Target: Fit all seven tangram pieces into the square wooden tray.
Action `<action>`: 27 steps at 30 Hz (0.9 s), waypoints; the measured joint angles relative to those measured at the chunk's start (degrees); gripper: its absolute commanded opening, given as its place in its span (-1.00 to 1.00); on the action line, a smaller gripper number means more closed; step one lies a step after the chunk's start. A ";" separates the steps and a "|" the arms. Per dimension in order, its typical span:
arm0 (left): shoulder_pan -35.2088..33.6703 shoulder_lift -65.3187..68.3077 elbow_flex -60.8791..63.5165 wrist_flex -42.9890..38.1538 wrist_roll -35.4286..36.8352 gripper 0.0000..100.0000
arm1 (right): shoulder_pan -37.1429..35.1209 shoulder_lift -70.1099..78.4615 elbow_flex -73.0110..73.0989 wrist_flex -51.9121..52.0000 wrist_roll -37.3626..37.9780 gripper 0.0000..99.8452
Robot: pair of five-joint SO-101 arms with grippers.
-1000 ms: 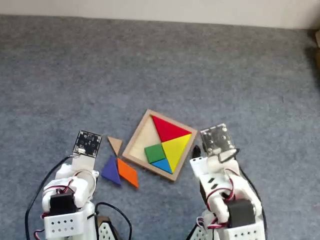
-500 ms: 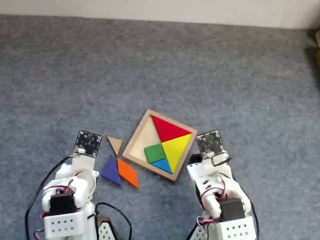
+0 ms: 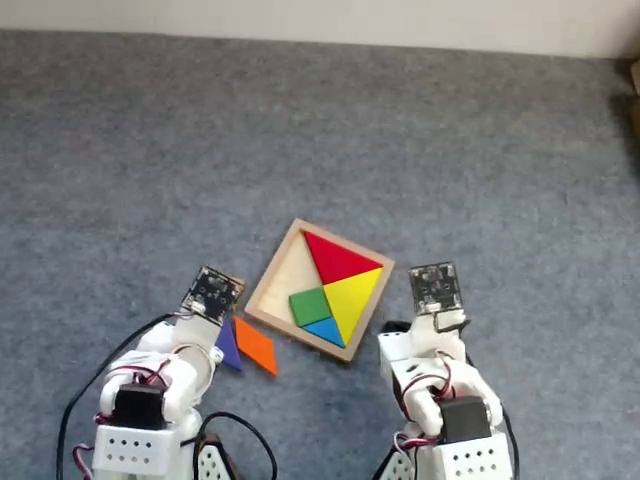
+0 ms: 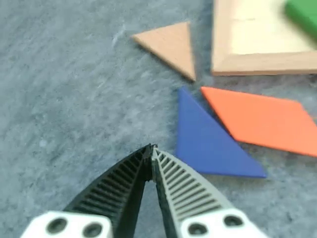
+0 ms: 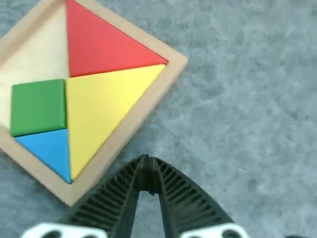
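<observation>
Pickup stage — tray (image 3: 283,272) holds four of seven. I'd open the clenched, empty left gripper (image 4: 151,148) for the blue triangle (image 4: 205,141); right gripper (image 5: 147,171) is clenched too.

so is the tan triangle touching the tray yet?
Apart. The left wrist view shows a plain strip of grey carpet between the tan triangle and the tray, whose wooden rim it lies beside.

The square wooden tray (image 3: 270,266) lies corner-on, holding four flat pieces: red triangle (image 3: 337,258), yellow triangle (image 3: 353,298), green square (image 3: 309,304) and small light-blue triangle (image 3: 324,329). Just outside one edge lie three more: a tan triangle (image 4: 171,44), a dark-blue triangle (image 4: 205,141) and an orange parallelogram (image 4: 257,119), the last two nearly touching.
</observation>
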 measured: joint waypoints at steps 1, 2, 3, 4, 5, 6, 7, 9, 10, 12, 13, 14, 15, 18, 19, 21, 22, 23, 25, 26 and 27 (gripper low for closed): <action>0.53 0.00 0.00 0.00 0.00 -0.99 | 0.70 0.00 0.00 0.09 -0.18 -0.99; 0.79 0.00 0.00 0.00 0.00 -0.99 | 1.58 0.00 0.00 0.09 -0.35 -0.99; 0.88 0.00 0.00 0.00 0.00 -0.99 | 2.37 0.00 0.00 0.09 -0.35 -0.99; 0.79 0.00 0.00 0.00 0.00 -0.99 | 2.81 0.00 0.00 0.18 -0.35 -0.99; 0.79 0.00 0.00 0.00 0.00 -0.99 | 3.16 0.00 0.00 0.18 -0.35 -0.99; 0.79 0.00 0.00 0.00 0.00 -0.99 | 3.60 0.00 0.00 0.26 -0.35 -0.99; 0.79 0.00 0.00 0.00 0.00 -0.99 | 4.22 0.00 0.00 0.35 -0.35 -0.99; 0.88 0.00 0.00 0.00 0.00 -0.99 | 4.40 0.00 0.00 0.35 -0.35 -0.99; 0.88 0.00 -0.09 0.00 0.00 -0.99 | 4.31 0.00 0.00 0.35 -0.35 -0.99; 0.70 0.00 -0.97 0.00 -0.09 -0.99 | 4.40 0.00 0.00 0.35 -0.35 -0.99; 0.79 0.00 -1.76 0.00 -0.79 -0.99 | 4.57 0.00 0.00 0.35 -0.35 -0.99; 0.88 0.00 -2.90 0.00 -2.29 -0.99 | 4.57 0.00 0.00 0.35 -0.35 -0.99; 0.79 0.00 -4.31 0.00 -4.48 -0.99 | 4.48 0.00 0.00 0.35 -0.35 -0.99; 0.18 0.00 -9.14 0.00 -12.48 -0.99 | 4.48 0.00 0.00 0.35 -0.35 -0.99; -0.88 0.00 -10.99 0.00 -13.27 -0.99 | 4.40 0.00 0.00 0.35 -0.35 -0.99; -3.69 0.00 -15.30 0.00 -13.54 -0.99 | 4.40 0.00 0.00 0.35 -0.35 -0.99; -5.19 0.00 -17.49 0.00 -13.89 -0.99 | 4.40 0.00 0.00 0.35 -0.35 -0.99; -6.42 0.09 -19.60 0.26 -14.07 -0.99 | 4.40 0.00 0.00 0.35 -0.35 -0.99; -8.44 1.49 -23.74 1.85 -14.86 -0.94 | 4.40 0.00 0.00 0.35 -0.35 -0.99; -8.88 3.60 -26.02 2.73 -15.38 -0.88 | 4.40 0.00 0.00 0.35 -0.35 -0.99; -9.23 6.24 -28.40 3.60 -15.74 -0.80 | 4.40 0.00 0.00 0.35 -0.35 -0.99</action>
